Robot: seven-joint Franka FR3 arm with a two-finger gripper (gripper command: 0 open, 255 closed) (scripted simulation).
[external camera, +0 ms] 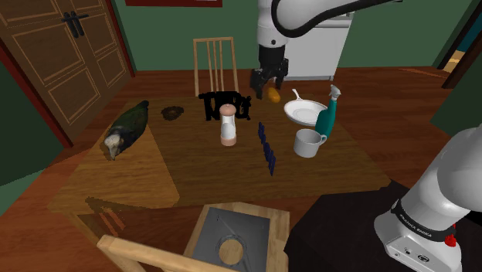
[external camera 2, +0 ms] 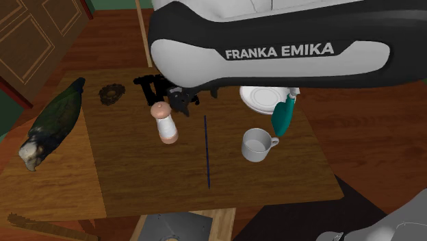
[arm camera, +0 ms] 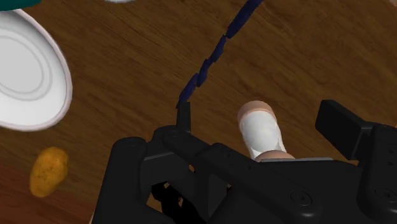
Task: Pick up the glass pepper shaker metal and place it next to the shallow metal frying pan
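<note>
The pepper shaker [external camera: 227,126] stands upright near the table's middle, with a white body and tan cap and base; it is also in the second exterior view [external camera 2: 164,124]. A shallow white pan [external camera: 306,113] with a short handle lies to its right in the shoulder view. My gripper [external camera: 268,82] hangs open above the table's far side, between shaker and pan, holding nothing. In the wrist view the shaker [arm camera: 261,130] appears below the gap between the fingers [arm camera: 342,126], untouched, and the white pan [arm camera: 28,76] lies off to one side.
A black jagged object [external camera: 224,105] lies behind the shaker. An orange potato [external camera: 274,94], a teal bottle [external camera: 327,117], a white mug [external camera: 308,143] and a dark blue strip [external camera: 266,147] crowd the pan's side. A dark bird figure [external camera: 127,128] lies at the left. Chairs stand front and back.
</note>
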